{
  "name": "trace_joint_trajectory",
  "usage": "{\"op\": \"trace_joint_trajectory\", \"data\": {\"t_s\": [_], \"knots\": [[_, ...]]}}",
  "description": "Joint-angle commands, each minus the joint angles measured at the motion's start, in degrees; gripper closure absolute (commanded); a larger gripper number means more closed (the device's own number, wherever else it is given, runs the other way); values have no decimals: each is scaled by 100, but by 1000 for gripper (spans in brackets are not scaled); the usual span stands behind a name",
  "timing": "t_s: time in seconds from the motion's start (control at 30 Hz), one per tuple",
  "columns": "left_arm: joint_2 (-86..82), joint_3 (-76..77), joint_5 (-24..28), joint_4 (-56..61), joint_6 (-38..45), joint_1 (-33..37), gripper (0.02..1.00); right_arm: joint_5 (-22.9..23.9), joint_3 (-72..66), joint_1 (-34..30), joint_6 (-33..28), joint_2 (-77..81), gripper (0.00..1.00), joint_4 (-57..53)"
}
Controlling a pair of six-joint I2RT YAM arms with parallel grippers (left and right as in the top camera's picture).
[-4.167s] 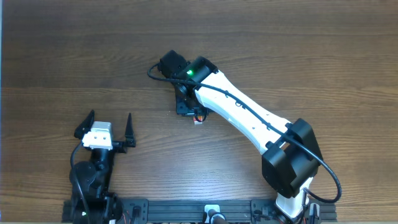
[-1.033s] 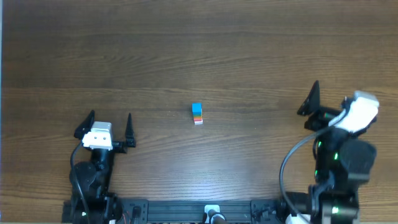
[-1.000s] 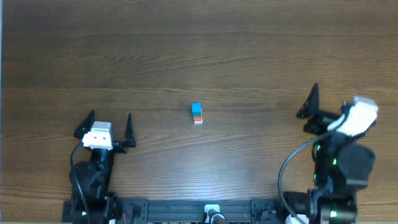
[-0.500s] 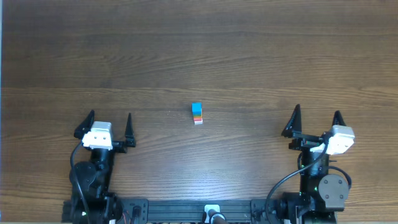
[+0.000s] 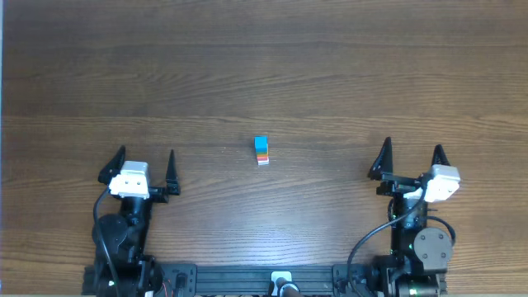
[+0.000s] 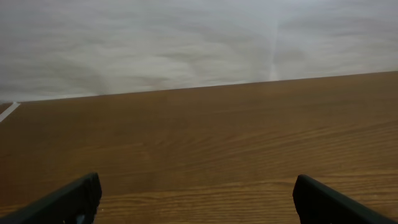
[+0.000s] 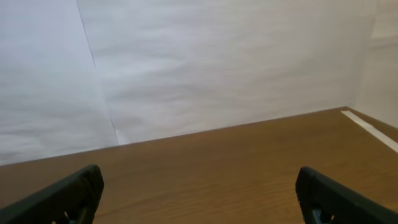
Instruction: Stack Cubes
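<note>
A small stack of cubes [image 5: 261, 150] stands upright at the middle of the wooden table [image 5: 264, 66], blue on top, orange and white beneath. My left gripper [image 5: 143, 164] rests open near the table's front left, well to the left of the stack. My right gripper [image 5: 410, 160] rests open near the front right, well to the right of the stack. In each wrist view the two fingertips [image 6: 71, 200] [image 7: 68, 194] stand wide apart with bare tabletop between them.
A white wall [image 7: 205, 68] rises behind the table's far edge in both wrist views. The arm bases and a black rail [image 5: 264, 280] line the front edge.
The right arm has drawn back from the middle of the table to its resting spot at the front right, leaving the stack standing alone. The left arm has not moved.
</note>
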Motion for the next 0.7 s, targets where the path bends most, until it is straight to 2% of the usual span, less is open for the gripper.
{"op": "trace_joint_trajectory", "data": {"t_s": [0.03,0.4,0.53,0.63,0.7], "knots": [[-37,-24,74,-22,59,31,18,334,-295,33,33,-59,7,96],[-37,-24,76,-22,59,31,18,328,-713,-57,39,-59,7,686],[-37,-24,74,-20,59,31,18,66,-713,-393,247,-59,9,654],[-37,-24,74,-22,59,31,18,85,-713,-223,249,-59,7,125],[-37,-24,74,-22,59,31,20,-208,-713,-195,507,-59,9,-354]]}}
